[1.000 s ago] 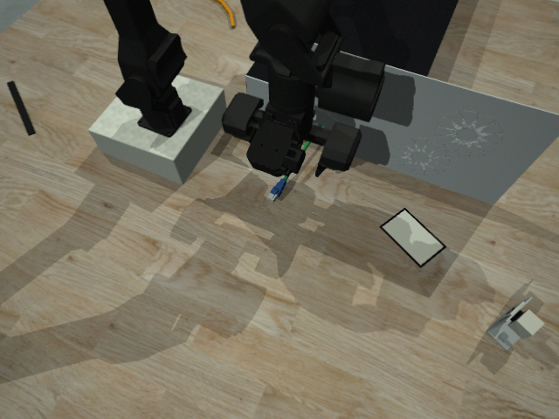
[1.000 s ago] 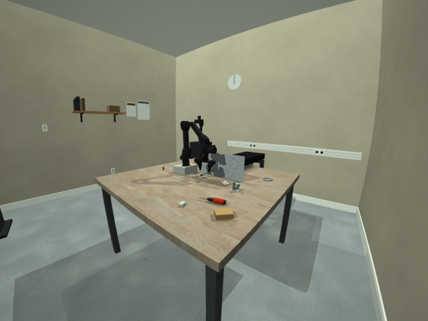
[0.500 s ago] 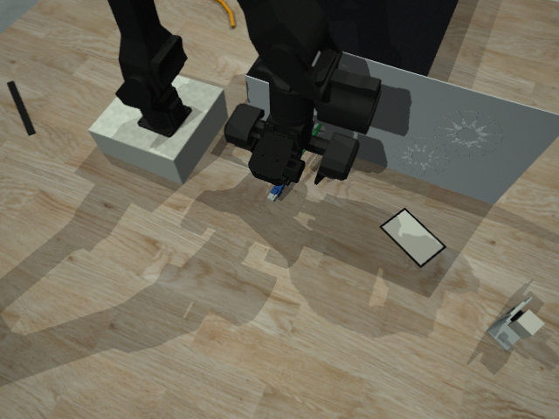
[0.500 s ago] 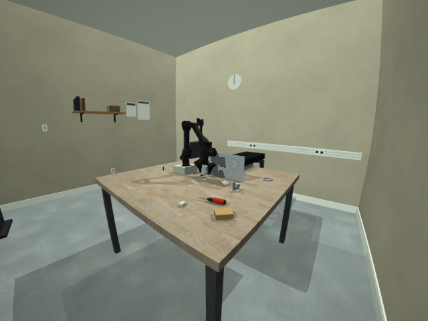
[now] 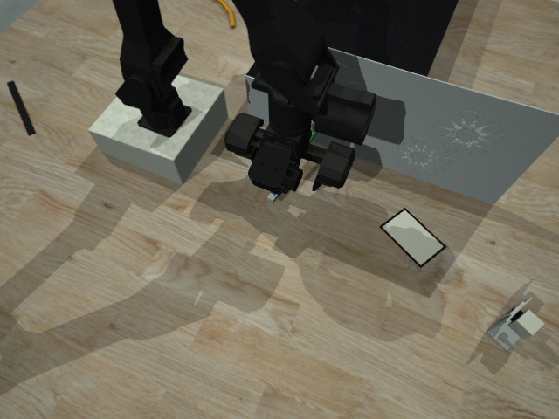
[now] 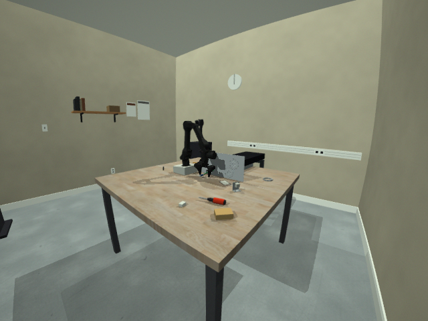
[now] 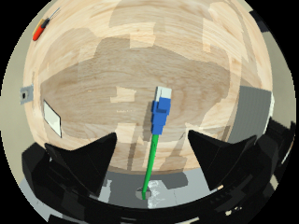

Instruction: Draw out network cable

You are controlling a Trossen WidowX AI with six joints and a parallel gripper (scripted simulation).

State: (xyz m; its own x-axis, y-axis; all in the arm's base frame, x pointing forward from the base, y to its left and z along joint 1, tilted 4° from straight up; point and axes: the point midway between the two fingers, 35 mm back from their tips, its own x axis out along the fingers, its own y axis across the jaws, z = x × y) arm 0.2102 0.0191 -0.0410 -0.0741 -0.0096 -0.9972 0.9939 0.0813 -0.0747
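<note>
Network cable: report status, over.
Gripper open, empty, fingers straddling the green cable. Blue plug ungrasped, lying out from the grey panel. White rectangle unoccupied. No obstruction visible between them.

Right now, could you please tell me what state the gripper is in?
Black parallel-jaw gripper: open, holding nothing; the green network cable with its blue plug lies between the spread fingers, ungrasped.

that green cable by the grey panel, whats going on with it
A black robot arm has its gripper open and empty, one finger on each side of the green cable. The cable comes out through the grey panel and ends in a blue-booted plug above the wooden table. Nothing is grasped yet, and the white rectangle lies off to one side.
</note>
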